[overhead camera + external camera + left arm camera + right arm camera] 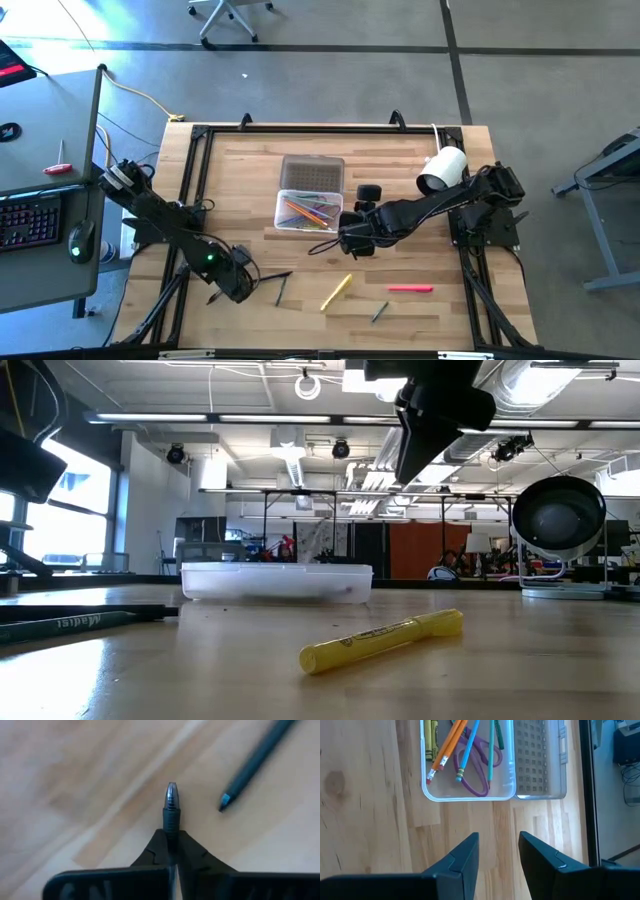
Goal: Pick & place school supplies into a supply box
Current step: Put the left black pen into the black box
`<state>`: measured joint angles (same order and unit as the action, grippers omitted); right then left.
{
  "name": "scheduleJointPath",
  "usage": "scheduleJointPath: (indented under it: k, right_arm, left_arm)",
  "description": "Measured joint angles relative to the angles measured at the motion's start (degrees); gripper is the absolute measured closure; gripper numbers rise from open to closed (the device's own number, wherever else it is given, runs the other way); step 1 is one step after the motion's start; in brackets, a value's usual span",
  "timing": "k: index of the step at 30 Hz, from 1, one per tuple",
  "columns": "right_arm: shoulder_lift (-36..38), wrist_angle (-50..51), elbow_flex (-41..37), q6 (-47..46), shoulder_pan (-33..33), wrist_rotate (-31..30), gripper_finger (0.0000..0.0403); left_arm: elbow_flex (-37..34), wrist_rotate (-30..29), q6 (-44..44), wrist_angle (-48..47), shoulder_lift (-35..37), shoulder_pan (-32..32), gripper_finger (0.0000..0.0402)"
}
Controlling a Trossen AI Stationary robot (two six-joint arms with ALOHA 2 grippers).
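Observation:
My left gripper (222, 292) is at the table's near left, pointing down, shut on a black pen (171, 805). Close by it a dark green pencil (255, 762) lies flat on the wood. Also flat on the table are a yellow marker (336, 292), a pink marker (410, 288) and a small green pencil (380, 312). The clear supply box (308, 210) stands mid-table with its lid (313, 172) folded open behind it. It holds orange and blue pencils and purple scissors (475, 775). My right gripper (497, 851) hovers open just on the near right side of the box. My left gripper pinches the black pen between its two fingertips, close to the pen's silvery end (171, 795). The fingers come from above, pointing down, one on each side of the barrel. That end sticks out past them; the rest is hidden under the gripper. Whether the pen is lifted clear I cannot tell.
A white cylindrical camera (443, 170) stands at the far right of the table. The small black block right of the box is part of my right gripper. A black frame rail (320, 128) runs around the table. Bare wood lies between the loose markers along the near edge.

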<state>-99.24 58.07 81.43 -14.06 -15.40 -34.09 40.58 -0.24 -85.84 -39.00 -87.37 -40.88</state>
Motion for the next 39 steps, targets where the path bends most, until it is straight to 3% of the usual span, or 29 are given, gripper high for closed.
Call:
scheduleJointPath:
  k: [4, 8, 13, 17, 23, 29, 33, 39]
  right_arm:
    - [0.00, -0.22, 0.00, 0.00, 0.00, 0.00, 0.0284]
    - [0.00, -0.23, 0.00, 0.00, 0.00, 0.00, 0.0284]
    - [0.00, -1.80, 0.00, 0.32, 0.00, 0.03, 0.0284]
    - [-0.02, -3.52, 0.00, 2.26, 0.00, 0.11, 0.0284]
    - [-0.02, -3.49, 0.00, 2.06, 0.00, 1.91, 0.0284]
    - [-0.02, -0.18, -0.01, -1.89, -0.18, 7.86, 0.0284]
    - [-0.02, 0.70, -1.25, -3.87, -1.45, 9.52, 0.0284]
    - [-0.07, -2.71, -6.21, -2.06, -4.00, 10.65, 0.0284]
  left_arm:
    - [-0.15, -0.51, 1.44, -1.70, 0.13, 2.79, 0.0341]
    - [1.82, -1.98, 6.40, -6.09, 0.20, 5.63, 0.0361]
    - [9.16, -12.05, 15.35, -15.99, 0.34, 10.65, 0.0373]
    - [16.55, -16.38, 27.08, -22.11, 0.41, 17.11, 0.0372]
    - [26.92, -21.26, 48.55, -18.14, 0.48, 28.78, 0.0356]
    - [28.68, -16.80, 74.30, 0.39, -0.50, 38.80, 0.0360]
    - [28.71, -11.32, 83.04, 8.22, -4.57, 42.51, 0.0341]
    - [28.63, -9.71, 85.63, 7.17, -10.97, 44.04, 0.0296]
